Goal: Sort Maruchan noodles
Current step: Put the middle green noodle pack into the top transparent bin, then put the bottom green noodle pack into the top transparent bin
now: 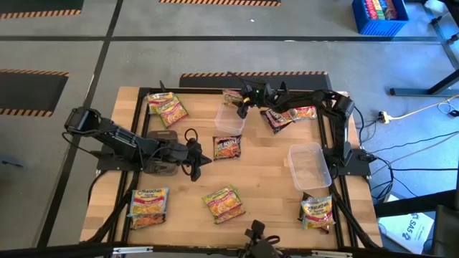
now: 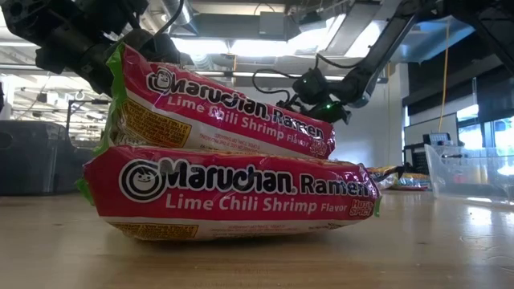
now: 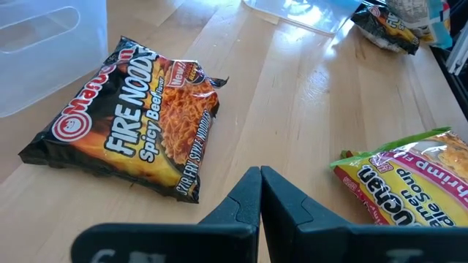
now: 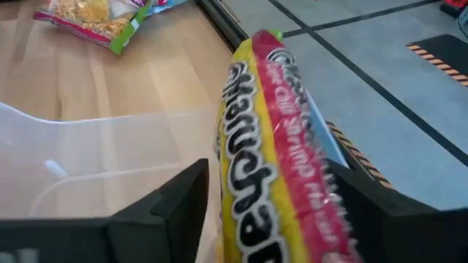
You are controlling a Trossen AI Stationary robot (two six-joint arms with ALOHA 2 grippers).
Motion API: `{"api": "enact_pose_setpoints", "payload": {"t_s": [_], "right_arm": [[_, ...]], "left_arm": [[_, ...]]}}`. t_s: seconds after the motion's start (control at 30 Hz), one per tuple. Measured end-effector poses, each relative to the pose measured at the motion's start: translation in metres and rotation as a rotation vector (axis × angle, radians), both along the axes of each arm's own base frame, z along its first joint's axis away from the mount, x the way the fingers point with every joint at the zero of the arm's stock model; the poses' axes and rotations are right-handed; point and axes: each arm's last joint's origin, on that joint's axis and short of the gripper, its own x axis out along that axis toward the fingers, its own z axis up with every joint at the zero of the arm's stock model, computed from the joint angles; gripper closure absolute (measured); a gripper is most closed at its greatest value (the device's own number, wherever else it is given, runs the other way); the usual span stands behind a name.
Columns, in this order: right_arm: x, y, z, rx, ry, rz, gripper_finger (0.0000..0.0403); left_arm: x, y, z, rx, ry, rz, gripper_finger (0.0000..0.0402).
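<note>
Wooden bench point(image 1: 265, 186) with black rails, two dark arms over it. Two clear plastic tubs on it: one near the far edge point(image 1: 231, 117), another on the right side point(image 1: 309, 166).

Maruchan packets are scattered all around. Two Lime Chili Shrimp packets point(image 1: 167, 107) sit at the far left corner, another pair is stacked at the near left point(image 1: 148, 206), two lie stacked near the middle front point(image 1: 223, 203), a light one on a dark one at the near right corner point(image 1: 316, 212). A dark Fire Noodle Spicy Beef packet point(image 3: 131, 120) lies flat in the middle, and another dark one point(image 1: 276, 119) sits just right of the far tub.

Right end effector point(image 4: 267, 204) is up at the far tub's edge, jaws spread with a Lime Chili Shrimp packet point(image 4: 274, 153) standing on edge between them. Can't tell whether the fingers actually touch it.

Left end effector point(image 3: 261, 191) is pinched closed on nothing, low over the bench just short of the Fire Noodle packet.
</note>
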Motion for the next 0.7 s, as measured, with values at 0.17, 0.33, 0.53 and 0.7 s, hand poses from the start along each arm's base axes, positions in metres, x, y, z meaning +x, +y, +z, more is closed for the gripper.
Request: {"api": "enact_pose_setpoints", "payload": {"t_s": [0.17,0.33,0.53,0.7], "right_arm": [[-0.001,0.001,0.0,0.012,0.017,0.0,0.0167],[-0.003,0.002,0.005,0.016,0.022,0.001,0.0167],[-0.009,0.006,0.024,0.018,0.026,0.004,0.0167],[-0.015,0.008,0.039,-0.028,0.052,-0.048,0.0166]], "left_arm": [[0.0,0.0,0.0,0.0,0.0,0.0,0.0401],[0.0,0.0,0.0,0.0,0.0,0.0,0.0401],[0.0,0.0,0.0,0.0,0.0,0.0,0.0401],[0.0,0.0,0.0,0.0,0.0,0.0,0.0401]]}}
